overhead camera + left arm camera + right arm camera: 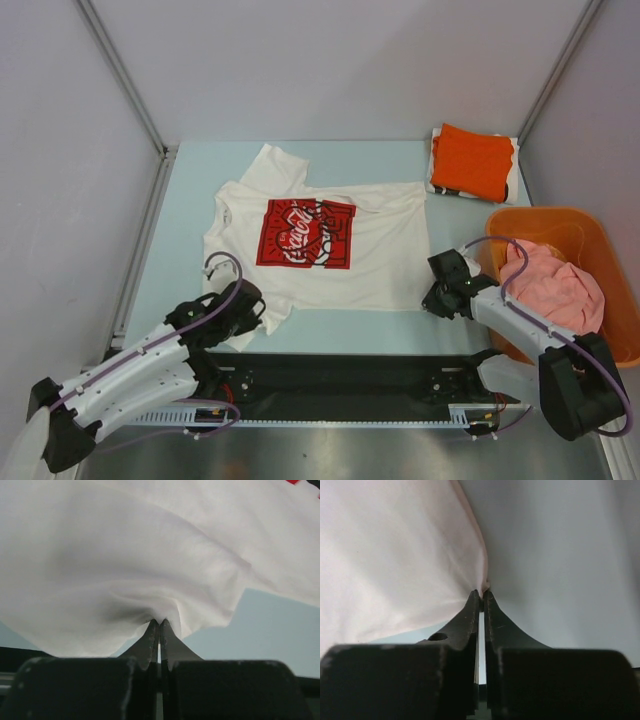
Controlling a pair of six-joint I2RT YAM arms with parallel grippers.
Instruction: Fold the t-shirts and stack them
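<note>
A white t-shirt (380, 250) with a red-and-black chest print lies spread flat on the table, collar to the left. My left gripper (250, 310) is shut on its near left sleeve; the left wrist view shows white cloth (125, 570) pinched at the fingertips (159, 623). My right gripper (432, 300) is shut on the shirt's near right hem corner; the right wrist view shows cloth (395, 565) pinched at the tips (481, 594). A folded orange t-shirt (472, 160) lies at the far right on folded white cloth. A crumpled pink t-shirt (555, 290) sits in the basket.
A rigid orange plastic basket (590, 225) stands at the right edge, close beside my right arm. Metal frame posts and grey walls bound the table on the left, back and right. A black rail (340, 385) runs along the near edge between the arm bases.
</note>
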